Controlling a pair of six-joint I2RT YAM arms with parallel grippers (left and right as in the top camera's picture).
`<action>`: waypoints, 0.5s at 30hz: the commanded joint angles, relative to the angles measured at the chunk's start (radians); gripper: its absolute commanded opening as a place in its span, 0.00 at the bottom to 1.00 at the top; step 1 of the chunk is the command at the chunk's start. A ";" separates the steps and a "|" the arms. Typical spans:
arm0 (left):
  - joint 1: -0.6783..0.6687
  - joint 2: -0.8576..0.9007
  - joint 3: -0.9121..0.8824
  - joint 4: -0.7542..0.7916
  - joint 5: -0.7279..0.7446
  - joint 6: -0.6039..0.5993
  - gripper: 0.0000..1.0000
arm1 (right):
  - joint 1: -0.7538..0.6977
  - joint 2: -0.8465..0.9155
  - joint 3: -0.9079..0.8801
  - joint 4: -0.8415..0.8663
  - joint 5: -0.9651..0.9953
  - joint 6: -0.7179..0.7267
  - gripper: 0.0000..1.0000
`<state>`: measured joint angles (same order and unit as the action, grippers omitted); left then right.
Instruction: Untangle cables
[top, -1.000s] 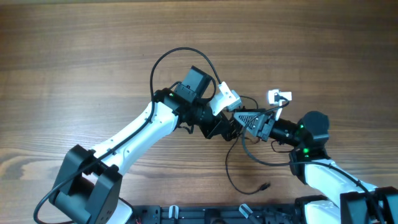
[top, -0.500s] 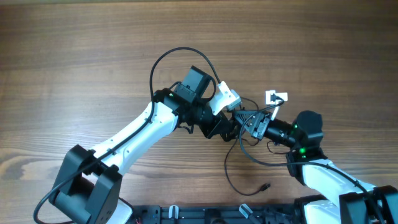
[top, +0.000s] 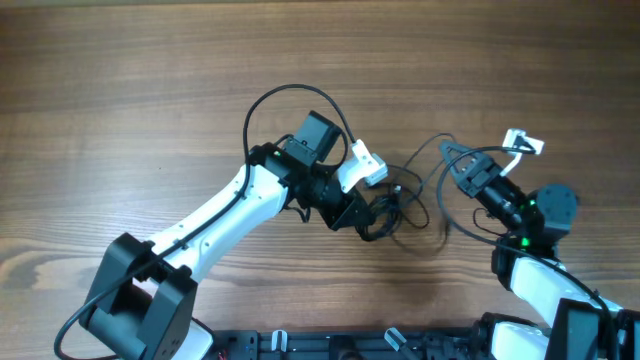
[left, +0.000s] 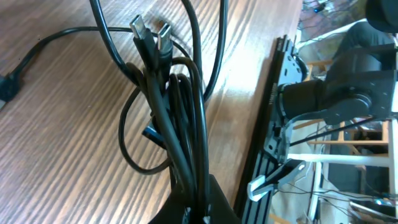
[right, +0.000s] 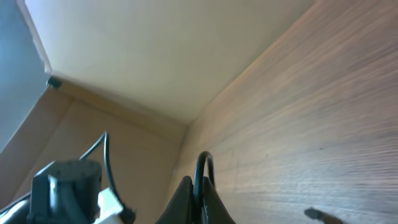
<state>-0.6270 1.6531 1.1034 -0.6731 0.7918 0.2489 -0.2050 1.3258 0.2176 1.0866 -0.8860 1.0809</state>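
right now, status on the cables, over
Left gripper shut on cable bundle. Right gripper shut on one cable loop. Bundle tangled; nothing blocking.

cables (left: 180, 118) held above table (left: 62, 155), right arm (top: 525, 210) to right

I count two arms: left arm (top: 215, 215), right arm (top: 540, 208). Two grippers: left gripper (top: 376, 214), right gripper (top: 461, 171). One bunch of cables (top: 408, 203), centre frame; I can't count the strands. Two plugs (left: 138, 26) side by side, upper left of the left wrist view. One table (top: 120, 80).
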 joint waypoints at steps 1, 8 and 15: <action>-0.006 -0.015 0.010 -0.010 0.038 -0.002 0.04 | -0.037 0.006 0.003 0.010 0.043 -0.041 0.04; 0.014 -0.015 0.010 -0.042 0.037 -0.002 0.04 | -0.178 0.006 0.003 -0.134 0.179 -0.060 0.12; 0.113 -0.015 0.010 0.004 0.038 -0.063 0.04 | -0.273 0.006 0.003 -0.325 0.179 -0.116 0.18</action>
<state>-0.5755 1.6531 1.1042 -0.7040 0.8089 0.2398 -0.4580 1.3258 0.2184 0.8059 -0.7357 1.0256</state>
